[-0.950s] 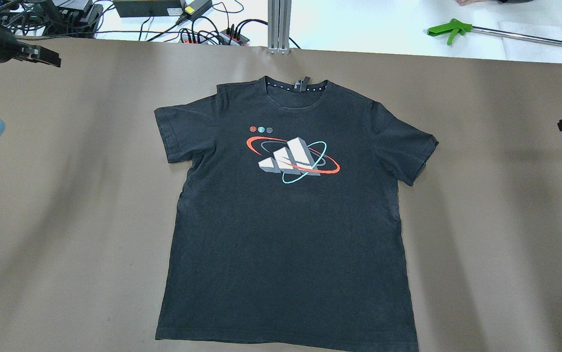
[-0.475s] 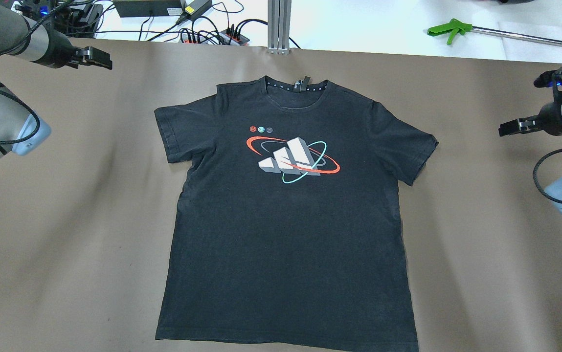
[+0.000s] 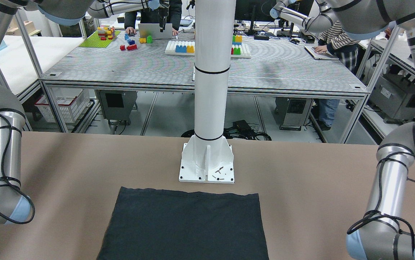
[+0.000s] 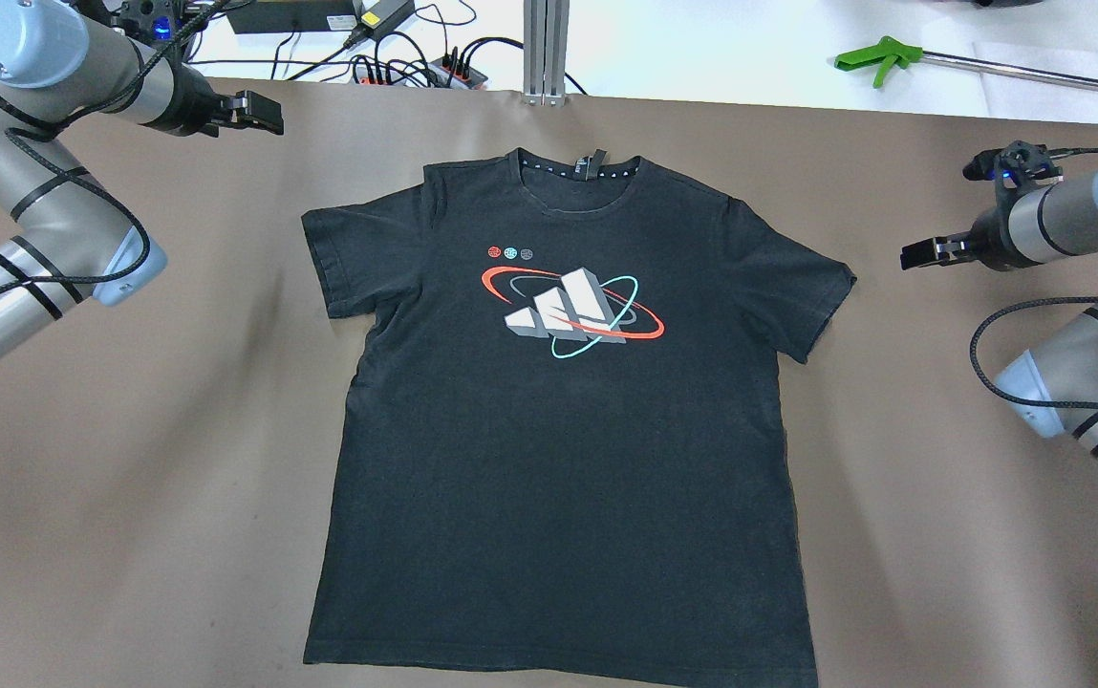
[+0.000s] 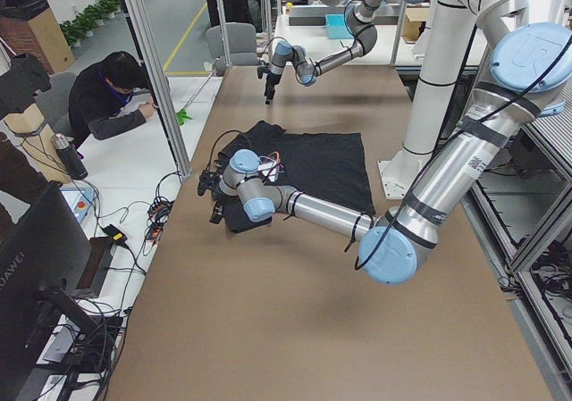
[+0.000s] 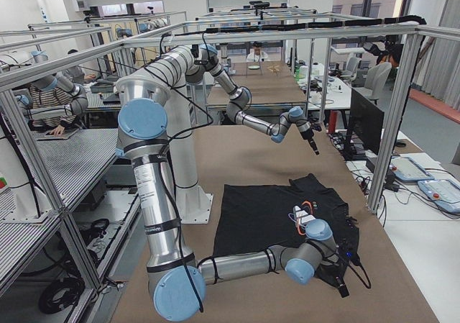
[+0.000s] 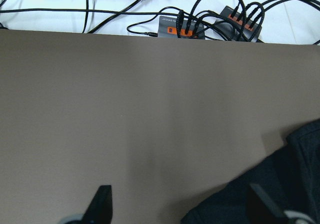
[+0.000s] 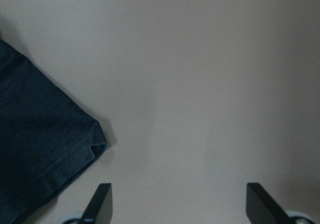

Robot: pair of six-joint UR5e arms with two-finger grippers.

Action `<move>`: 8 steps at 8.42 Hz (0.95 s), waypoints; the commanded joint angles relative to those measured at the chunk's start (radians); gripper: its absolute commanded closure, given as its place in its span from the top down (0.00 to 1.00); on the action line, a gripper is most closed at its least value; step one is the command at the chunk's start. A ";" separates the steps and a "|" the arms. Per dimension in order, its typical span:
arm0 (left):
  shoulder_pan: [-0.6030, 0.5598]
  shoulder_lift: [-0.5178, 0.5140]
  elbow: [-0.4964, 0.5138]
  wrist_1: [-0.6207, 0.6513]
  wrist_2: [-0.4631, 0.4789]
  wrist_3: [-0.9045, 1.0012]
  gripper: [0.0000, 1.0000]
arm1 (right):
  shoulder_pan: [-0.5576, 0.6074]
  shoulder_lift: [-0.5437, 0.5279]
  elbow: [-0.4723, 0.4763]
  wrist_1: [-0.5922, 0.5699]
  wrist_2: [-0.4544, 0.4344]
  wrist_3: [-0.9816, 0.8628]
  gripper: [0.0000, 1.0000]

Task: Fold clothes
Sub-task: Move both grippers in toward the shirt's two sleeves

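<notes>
A black T-shirt (image 4: 558, 459) lies flat, print up, in the middle of the brown table (image 4: 109, 497), with 2 robot arms poised on either side. The left gripper (image 4: 260, 112) hangs beyond the left sleeve (image 4: 348, 258), and the right gripper (image 4: 921, 255) is just off the right sleeve (image 4: 802, 287). Both are spread wide and empty. A clean first fold likely means pinching each sleeve's hem through both layers, then lifting evenly together.
</notes>
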 commanded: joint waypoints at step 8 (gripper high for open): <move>0.009 -0.052 0.048 -0.002 0.009 -0.024 0.94 | -0.151 0.090 -0.147 0.130 -0.121 0.194 0.94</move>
